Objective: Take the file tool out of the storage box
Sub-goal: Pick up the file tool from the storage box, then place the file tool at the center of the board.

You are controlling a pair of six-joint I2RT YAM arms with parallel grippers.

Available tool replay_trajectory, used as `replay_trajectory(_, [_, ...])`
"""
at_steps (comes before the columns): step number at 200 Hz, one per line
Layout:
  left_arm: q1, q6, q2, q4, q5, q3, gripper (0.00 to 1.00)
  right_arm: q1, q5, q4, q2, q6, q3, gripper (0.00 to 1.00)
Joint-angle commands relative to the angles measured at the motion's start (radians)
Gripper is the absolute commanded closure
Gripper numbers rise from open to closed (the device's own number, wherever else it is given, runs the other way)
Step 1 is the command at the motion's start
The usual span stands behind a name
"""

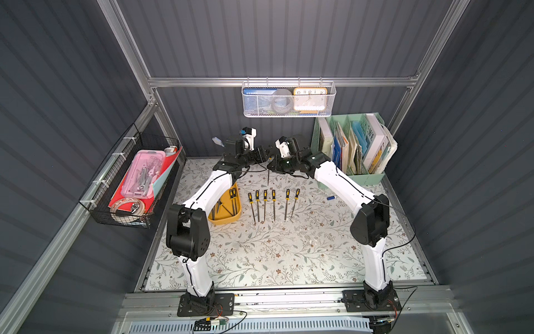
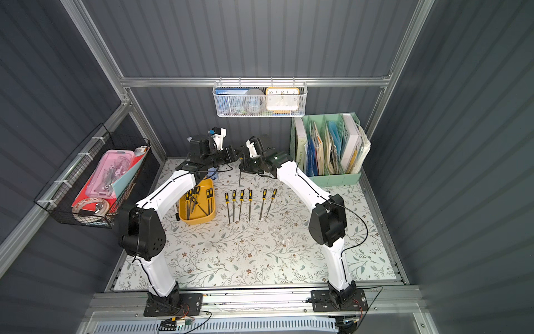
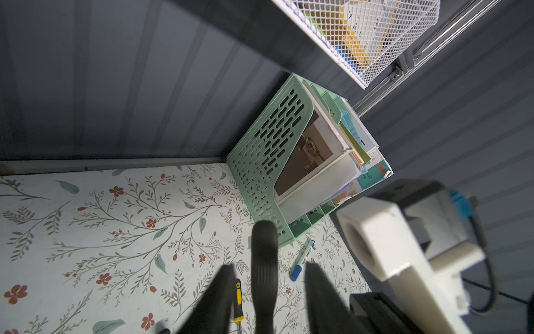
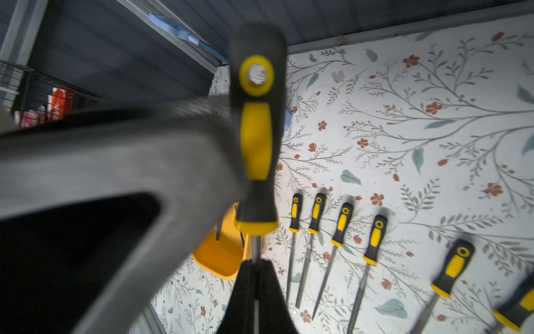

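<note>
- Presently, right gripper point(image 4: 254, 264): closed tight on the metal shaft of the file point(image 4: 256, 138), just past the yellow collar of its handle. In both top views it sits at the back of the table point(image 1: 260, 254), nose to nose with the left gripper point(image 3: 268, 267).
- Left gripper: fingers point(image 3: 213, 295) spread apart. The file's black handle stands between them with a gap on each side, so no grip shows. The right wrist view has one finger blurred alongside the handle; contact cannot be told.
- File: one piece, black-and-yellow handle, out of the box point(image 2: 199, 222) and held in the air where the two grippers meet. Its shaft hangs down below the right gripper toward the table. Whether the tip touches the table cannot be told.
- Box: yellow, on the table below the left gripper and nearer that arm's base, partly under its forearm.
- Spare files point(image 2: 192, 199): several, same pattern, lying crossed inside the box.
- Row of six files point(image 1: 273, 199): on the table below both grippers and nearer the arm bases, just beside the box on the right-arm side. Handles point toward the grippers, tips away.
- Marker point(image 3: 302, 256): white body, blue cap, on the table below the right arm's forearm, near the foot of the organiser point(image 3: 265, 144).
- Organiser: mint green, filled with books and papers, in the back corner behind the right gripper.
</note>
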Motion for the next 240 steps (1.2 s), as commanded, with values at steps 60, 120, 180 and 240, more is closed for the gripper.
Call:
replay_trajectory(60, [-0.001, 0.129, -0.044, -0.161, -0.351, 0.051, 0.0, -0.127, 0.26, -0.181, -0.243, 0.016, -0.48, 1.0])
replay_trajectory(120, [-0.001, 0.229, -0.04, -0.23, -0.606, 0.075, 0.0, -0.154, 0.266, -0.302, -0.084, 0.037, -0.381, 1.0])
replay_trajectory(180, [-0.001, 0.232, -0.058, -0.263, -0.65, 0.039, 0.0, -0.154, 0.215, -0.282, 0.025, 0.073, -0.337, 1.0])
replay_trajectory(240, [-0.001, 0.215, -0.04, -0.341, -0.676, 0.046, 0.0, -0.154, 0.239, -0.308, 0.092, 0.061, -0.291, 1.0])
